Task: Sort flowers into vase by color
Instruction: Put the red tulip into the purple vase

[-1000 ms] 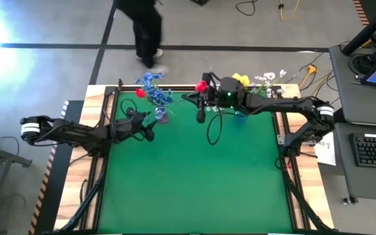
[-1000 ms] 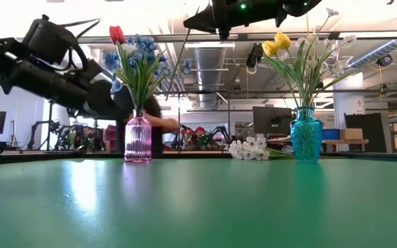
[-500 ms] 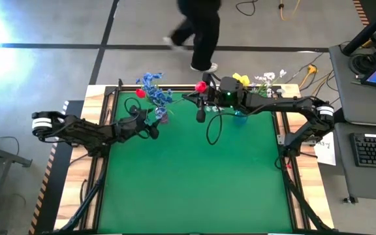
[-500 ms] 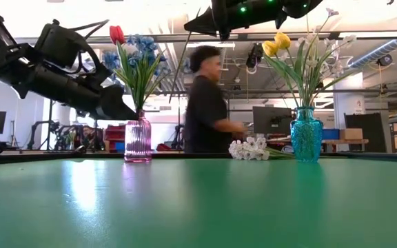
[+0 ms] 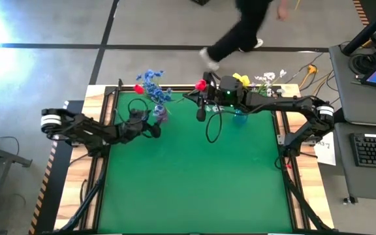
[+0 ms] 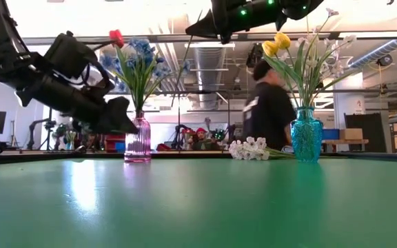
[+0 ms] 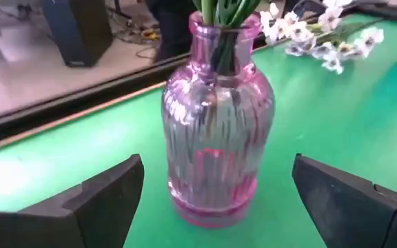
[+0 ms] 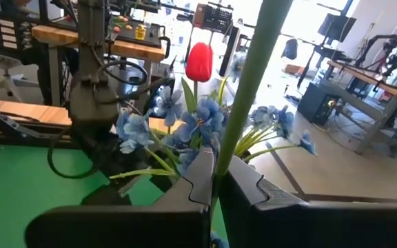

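Observation:
A pink ribbed glass vase [image 5: 161, 115] [image 6: 138, 139] stands on the green table and holds blue clusters [image 6: 138, 58] and one red tulip [image 6: 116, 36]. My left gripper [image 7: 217, 169] is open and low, with one finger on either side of the vase and neither touching it. A blue glass vase [image 6: 307, 134] holds yellow tulips [image 6: 276, 44] and white sprays. My right gripper [image 5: 201, 104] [image 6: 191, 29] is high above the table between the vases, shut on a red tulip [image 5: 201, 85]. A bunch of white blossoms [image 6: 249, 148] lies on the table. My right gripper pinches the red tulip's green stem [image 8: 220, 162] between its two fingers, which lie across the stem and come level from the table's right side. The flower is lifted clear of the table and its stem is tilted. Its head is outside the right wrist view.
A person walks across the floor beyond the table's far edge [image 5: 240, 26]. A black cable loop [image 5: 211, 130] hangs below the right arm. Open green table [image 5: 194, 183] lies toward the near edge. A desk with a keyboard [image 5: 374, 150] stands to the right.
My left arm has reached toward the table's right and lowered, and its open fingers have come to either side of the pink vase. The person behind the table has walked from left to right.

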Robot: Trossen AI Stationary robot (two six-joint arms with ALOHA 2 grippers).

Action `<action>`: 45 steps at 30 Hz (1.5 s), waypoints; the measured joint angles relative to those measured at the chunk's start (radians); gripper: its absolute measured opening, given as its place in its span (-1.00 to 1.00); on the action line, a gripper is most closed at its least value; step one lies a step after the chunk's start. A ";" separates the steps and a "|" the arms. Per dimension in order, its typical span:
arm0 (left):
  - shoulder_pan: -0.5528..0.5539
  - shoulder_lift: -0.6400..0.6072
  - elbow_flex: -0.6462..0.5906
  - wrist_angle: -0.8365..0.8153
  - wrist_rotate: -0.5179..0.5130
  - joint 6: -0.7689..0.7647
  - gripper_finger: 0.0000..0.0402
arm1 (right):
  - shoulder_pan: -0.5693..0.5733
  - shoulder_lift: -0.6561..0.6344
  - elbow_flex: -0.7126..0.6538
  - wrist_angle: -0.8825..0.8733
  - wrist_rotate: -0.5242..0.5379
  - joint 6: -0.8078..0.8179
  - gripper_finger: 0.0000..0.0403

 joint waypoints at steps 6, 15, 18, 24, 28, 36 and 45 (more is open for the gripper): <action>0.004 0.135 -0.010 0.245 0.001 0.103 0.78 | -0.017 0.000 0.000 -0.006 0.000 0.002 -0.95; 0.052 0.420 -0.010 0.607 -0.015 0.137 0.78 | -0.020 0.001 -0.006 -0.034 0.000 0.004 -0.95; 0.057 0.510 -0.006 0.756 -0.016 0.193 0.78 | -0.020 0.002 -0.007 -0.030 0.000 0.019 -0.95; 0.062 0.627 0.053 0.801 0.019 0.221 0.78 | -0.020 0.066 0.016 0.015 -0.033 0.036 -0.95; 0.061 0.666 0.088 0.799 0.039 0.215 0.76 | -0.024 0.110 0.041 0.009 -0.029 0.017 -0.95; 0.076 0.679 0.102 0.797 0.035 0.211 0.68 | -0.039 0.120 0.063 0.012 -0.030 0.014 -0.95; 0.094 0.676 0.103 0.797 0.037 0.210 0.46 | -0.041 0.127 0.065 0.026 -0.137 0.030 -0.95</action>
